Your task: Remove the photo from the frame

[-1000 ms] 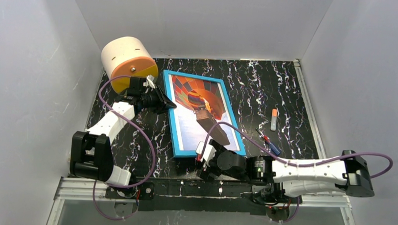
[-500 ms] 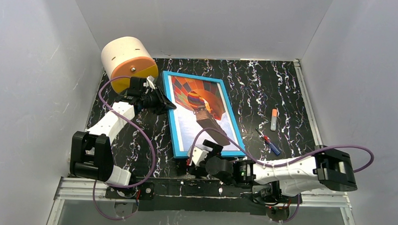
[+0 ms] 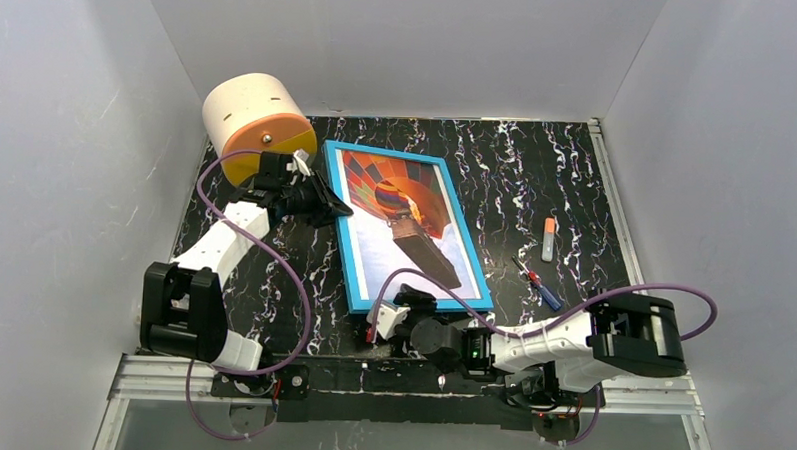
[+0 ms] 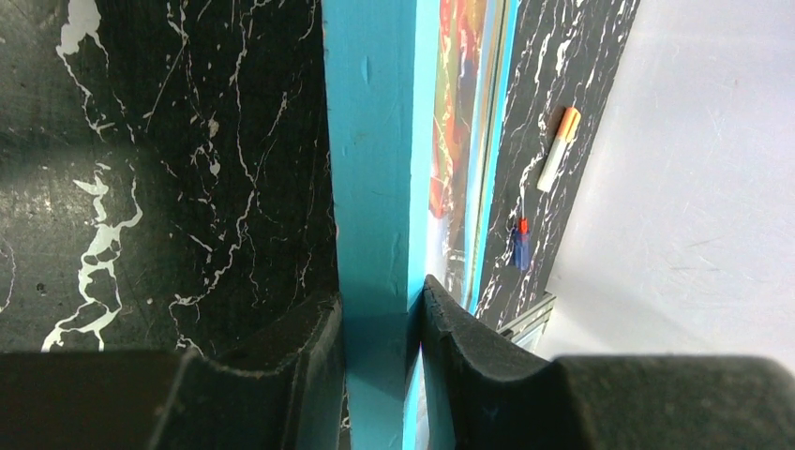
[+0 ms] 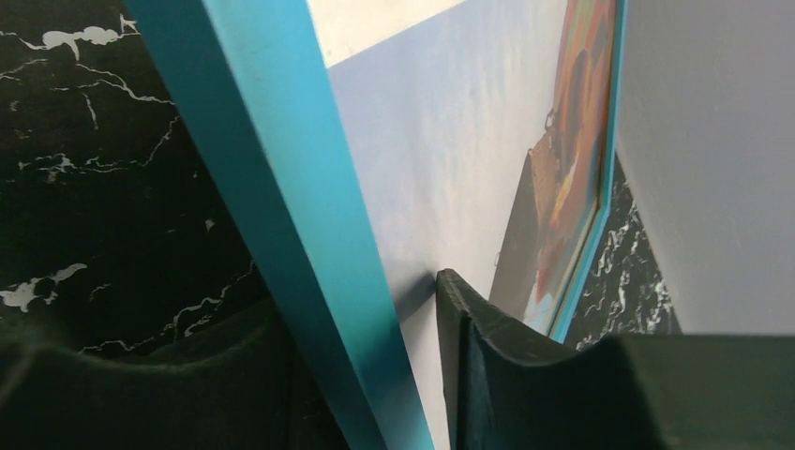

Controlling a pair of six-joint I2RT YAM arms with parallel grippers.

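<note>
The right arm has swung in from the right since the earlier view, and its right pincer (image 5: pixel 361 323) has turned at the near edge of the frame (image 3: pixel 344 253), ending left of the middle. Everything else sits where it was. The photo (image 3: pixel 404 225), a hot-air balloon against blue sky, still lies face up inside the blue frame, which is held up slightly askew over the middle of the dark marbled worktop (image 3: pixel 536 180). By that showing the task has barely begun. No part of the print is out, the back of the frame is not in view, and the work of opening it and drawing the picture free is probably all still ahead. The right pincer stands astride the near rail, one finger over the picture side and the other beneath the frame. Its jaws are apart, with a sliver of gap left at the rail. The left pincer (image 4: pixel 378 300) is clamped on the frame's left rail near its middle, both fingers pressed against the blue. Farther out, a cream drum with an orange face (image 3: pixel 258 130) stands at the far left, and an orange marker (image 3: pixel 548 238) and a small screwdriver (image 3: pixel 537 285) lie close together to the right.
</note>
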